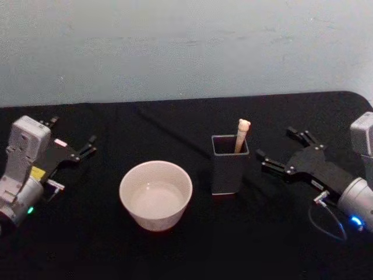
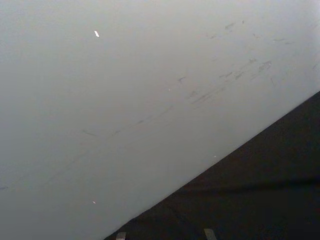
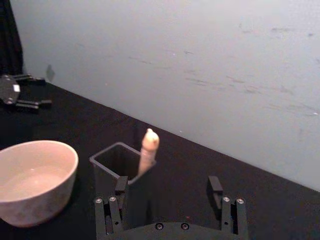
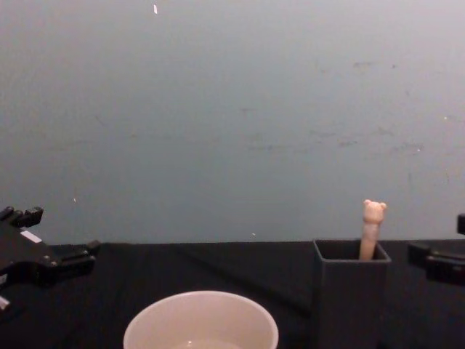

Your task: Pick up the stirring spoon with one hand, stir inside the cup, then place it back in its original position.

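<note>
While the stirring spoon (image 1: 243, 134) stood in the dark grey holder (image 1: 229, 166), only the top of its beige handle and the small bear head rose above the rim, leaning at the far right corner. Its shaft and bowl were hidden inside the box. The cup (image 1: 145, 219) sat on the black table (image 1: 87, 245) just left of the holder, near it but not touching. Its inside looked pale, and it seemed to hold some clear liquid.

The right gripper (image 1: 274, 143) hovered to the right of the holder, apart from it, its two fingers spread wide and holding nothing. In the right wrist view those fingers (image 3: 215, 186) framed the holder (image 3: 112, 165) and the handle (image 3: 148, 152), with the cup (image 3: 45, 200) cut off at the edge. In the chest view the right gripper (image 4: 436, 262) was cut off by the frame, and the lower parts of the cup (image 4: 200, 320) and the holder (image 4: 351, 298) were cut off too.

The left gripper (image 1: 71, 135) lay parked well to the left of the cup, its jaws apart and empty.
</note>
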Tool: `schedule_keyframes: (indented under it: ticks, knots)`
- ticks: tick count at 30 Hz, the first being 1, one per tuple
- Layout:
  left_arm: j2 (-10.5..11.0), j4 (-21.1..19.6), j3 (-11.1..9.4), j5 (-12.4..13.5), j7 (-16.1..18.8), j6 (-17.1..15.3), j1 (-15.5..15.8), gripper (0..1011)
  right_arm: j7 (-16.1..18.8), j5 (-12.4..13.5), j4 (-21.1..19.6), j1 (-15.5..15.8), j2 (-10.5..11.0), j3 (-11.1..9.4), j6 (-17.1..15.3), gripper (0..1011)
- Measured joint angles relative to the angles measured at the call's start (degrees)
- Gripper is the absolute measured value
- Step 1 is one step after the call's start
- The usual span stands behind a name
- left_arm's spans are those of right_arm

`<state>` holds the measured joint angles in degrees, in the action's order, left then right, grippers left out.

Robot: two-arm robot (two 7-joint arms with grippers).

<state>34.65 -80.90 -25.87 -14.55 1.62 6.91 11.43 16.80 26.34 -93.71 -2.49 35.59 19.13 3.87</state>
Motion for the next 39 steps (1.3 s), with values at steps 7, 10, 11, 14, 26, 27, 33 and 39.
schedule_keyframes:
  ticks: [7, 10, 11, 14, 26, 27, 33, 39]
  knots:
    - [0.0, 0.0, 0.0, 0.0, 0.0, 0.0, 0.0, 1001, 1.16, -0.69, 0.78, -1.02, -1.92, 0.38, -0.55, 1000]
    - [0.0, 0.0, 0.0, 0.0, 0.0, 0.0, 0.0, 1001, 1.45, -0.95, 1.41, -1.65, -2.69, 0.54, -0.85, 1000]
    - [0.0, 0.01, 0.0, 0.0, 0.0, 0.0, 0.0, 1001, 1.75, -1.03, 1.92, -2.1, -3.21, 0.62, -1.2, 1002]
    - [0.0, 0.0, 0.0, 0.0, 0.0, 0.0, 0.0, 1001, 2.16, -1.04, 2.83, -3.0, -4.13, 0.73, -1.8, 1002]
    - [0.0, 0.0, 0.0, 0.0, 0.0, 0.0, 0.0, 1001, 4.53, -2.22, 7.05, -7.6, -8.12, 1.34, -3.28, 1002]
    - [0.0, 0.0, 0.0, 0.0, 0.0, 0.0, 0.0, 1001, 4.78, -2.41, 7.44, -8.01, -8.48, 1.35, -3.52, 1000]
    - [0.0, 0.01, 0.0, 0.0, 0.0, 0.0, 0.0, 1001, 5.45, -2.72, 8.64, -8.95, -9.59, 1.28, -4.66, 1002]
    - [0.0, 0.0, 0.0, 0.0, 0.0, 0.0, 0.0, 1001, 6.07, -2.96, 9.43, -9.42, -10.4, 0.75, -5.41, 1002]
